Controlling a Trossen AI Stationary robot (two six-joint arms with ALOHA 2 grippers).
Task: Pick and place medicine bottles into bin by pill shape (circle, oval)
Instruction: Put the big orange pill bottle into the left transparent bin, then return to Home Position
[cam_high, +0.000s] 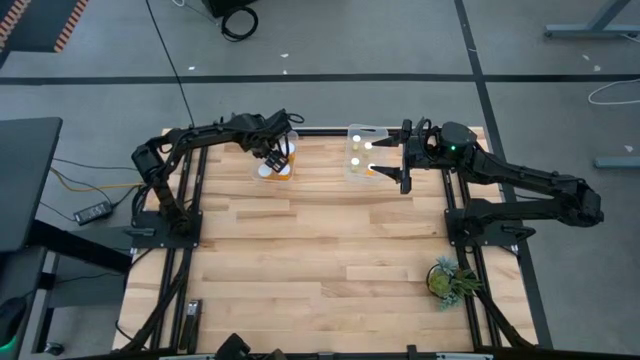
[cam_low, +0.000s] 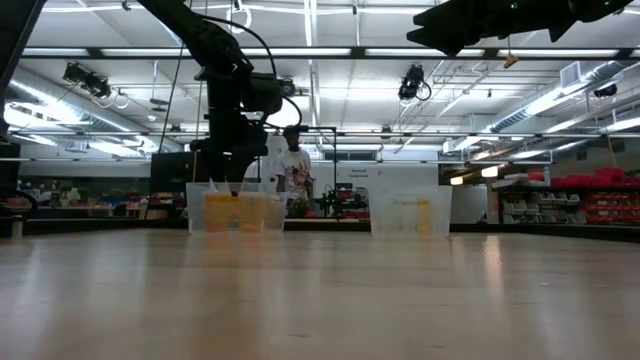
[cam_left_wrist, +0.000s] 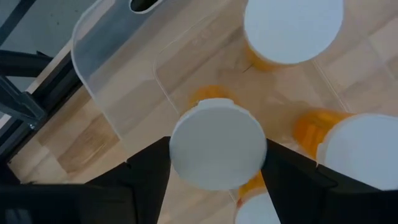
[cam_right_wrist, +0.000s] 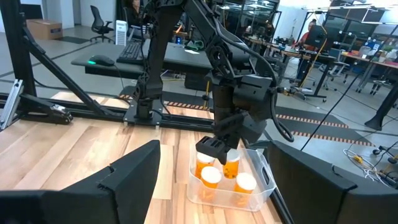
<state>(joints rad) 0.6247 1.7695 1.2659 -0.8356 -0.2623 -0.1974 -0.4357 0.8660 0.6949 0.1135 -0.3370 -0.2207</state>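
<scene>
An open lab or workshop hall is shown: a wooden table (cam_high: 320, 250) is framed by desks (cam_right_wrist: 134, 61), office chairs (cam_right_wrist: 99, 15), ceiling strip lights (cam_low: 400, 52) and stocked shelving (cam_low: 590, 200).

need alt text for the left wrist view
The left gripper holds its dark fingers either side of a white-capped amber medicine bottle over a clear plastic bin. Three more such bottles stand in the bin on the wooden table.

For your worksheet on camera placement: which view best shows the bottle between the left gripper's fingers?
The left wrist view: the bottle's white cap sits close up between the dark fingers, over the clear bin. The right wrist view shows it small; the high and low views mostly hide it.
</scene>
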